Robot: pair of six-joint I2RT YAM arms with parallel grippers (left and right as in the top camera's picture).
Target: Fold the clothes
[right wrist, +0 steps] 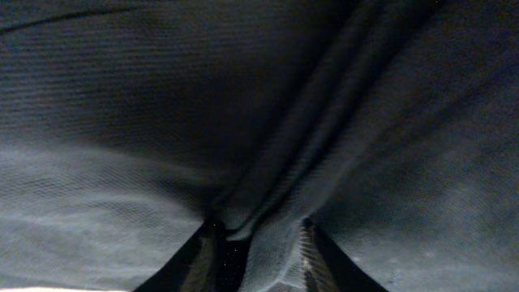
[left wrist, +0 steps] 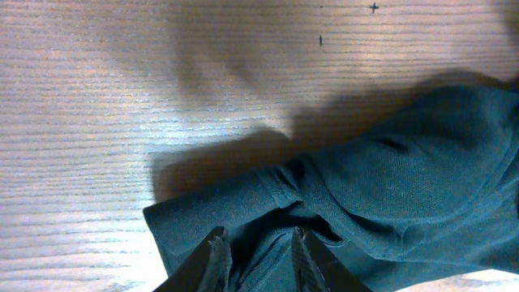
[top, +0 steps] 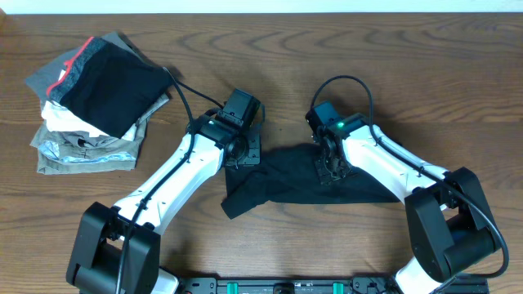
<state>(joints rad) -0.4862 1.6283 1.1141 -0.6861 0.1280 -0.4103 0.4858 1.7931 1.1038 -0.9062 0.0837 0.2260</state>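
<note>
- Two end effectors are at one black T-shirt [top: 282, 184], which lies crumpled on the bench [top: 409, 73] between both arms.
- Of these, the left end effector [left wrist: 258, 259] hovers over a bunched edge of the cloth, and the right end effector [right wrist: 255, 243] is closing on a raised ridge of it.
- To do this step well, I judge both should lift and draw apart evenly, so the fabric spreads flat before any fold.
- One stack of folded garments [top: 94, 102] sits well apart at the far left; its layers are too merged to count.
</note>
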